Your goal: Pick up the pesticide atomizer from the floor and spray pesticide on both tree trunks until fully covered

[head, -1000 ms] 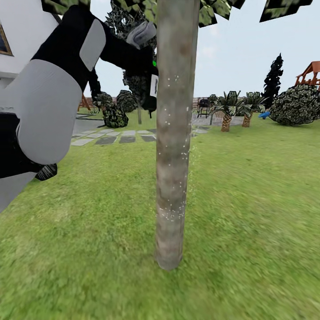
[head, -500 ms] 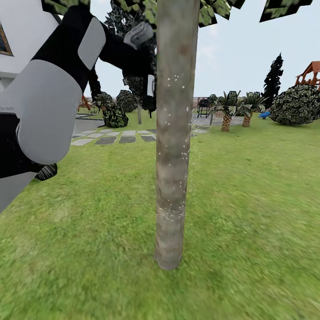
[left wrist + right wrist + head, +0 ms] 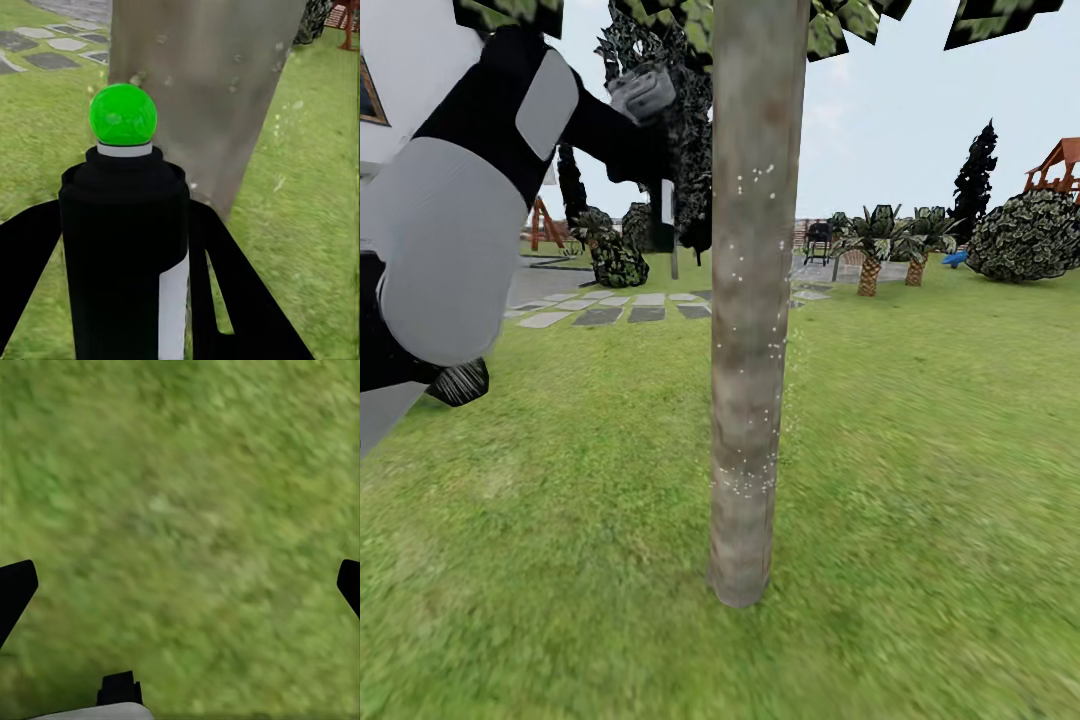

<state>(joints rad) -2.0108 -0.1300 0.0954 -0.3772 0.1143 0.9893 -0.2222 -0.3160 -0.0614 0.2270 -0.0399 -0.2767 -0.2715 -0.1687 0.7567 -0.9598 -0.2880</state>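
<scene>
The pesticide atomizer [image 3: 127,255] is a black cylinder with a narrow white label strip down one side, a thin white collar at its neck, and a bright green round knob on top. In the left wrist view it stands upright between the two black fingers [image 3: 225,285] of the left gripper [image 3: 124,300], which are clamped against its sides. Its green knob sits close in front of the tree trunk [image 3: 202,90].

From the head view, the atomizer [image 3: 665,205] shows as a dark body with a white strip, held up high just beside the trunk [image 3: 750,300], on the side toward the white house wall [image 3: 410,60]. The pale grey body of the left gripper is raised above it at the end of the left arm [image 3: 470,230].

The trunk is a thick, straight, mottled grey-brown column, sprinkled with small white specks from high up down to its lower part. It rises from the lawn [image 3: 920,480].

Beyond the trunk lie grey stepping stones [image 3: 620,308], dark shrubs [image 3: 615,255], short palms [image 3: 875,245], a large round bush [image 3: 1028,235] and a wooden play tower [image 3: 1060,165].

The right gripper [image 3: 180,585] hangs over bare grass [image 3: 180,495], its black fingertips [image 3: 15,589] spread wide apart and holding nothing.
</scene>
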